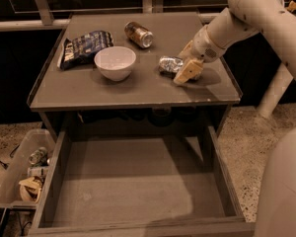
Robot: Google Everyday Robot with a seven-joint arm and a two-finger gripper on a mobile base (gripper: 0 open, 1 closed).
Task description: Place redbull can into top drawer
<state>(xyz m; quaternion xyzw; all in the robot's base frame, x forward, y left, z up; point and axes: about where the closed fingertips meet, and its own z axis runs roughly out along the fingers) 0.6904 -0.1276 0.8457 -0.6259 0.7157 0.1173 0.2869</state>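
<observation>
Silver with bluish patches, the redbull can (169, 64) lay on its side on the right half of the grey table (138, 92), not in the drawer. Its crinkled body ran roughly left to right, well in from the front edge and from the right edge. The gripper (186, 69) was down at the can's right end, touching it or just beside it. Whether it was spread or closed on the can could not be told from this view. The white arm (237, 21) ran up and to the right from there, crossing above the table's right rear corner.

Left of the can, near the middle of the top, a white bowl (115, 62) stood upright, with open surface between the two. Behind that gap, toward the rear edge, a brown-gold can (139, 34) lay on its side, apart from both. A dark blue chip bag (84, 47) lay at the left, just beside the bowl and close to the left edge. The front strip of the table top was open along its whole width, with light specks along the front edge.

Below, the top drawer (128, 186) stood pulled out toward the camera, showing its flat grey bottom and low side walls. Its rear part ran under the table's front edge. On the speckled floor (241, 132) to the left sat a clear plastic bin (12, 167) holding cans and other trash, just beside the drawer's left wall. A pale rounded part of the robot (283, 191) filled the lower right corner, beside the drawer's right front corner.
</observation>
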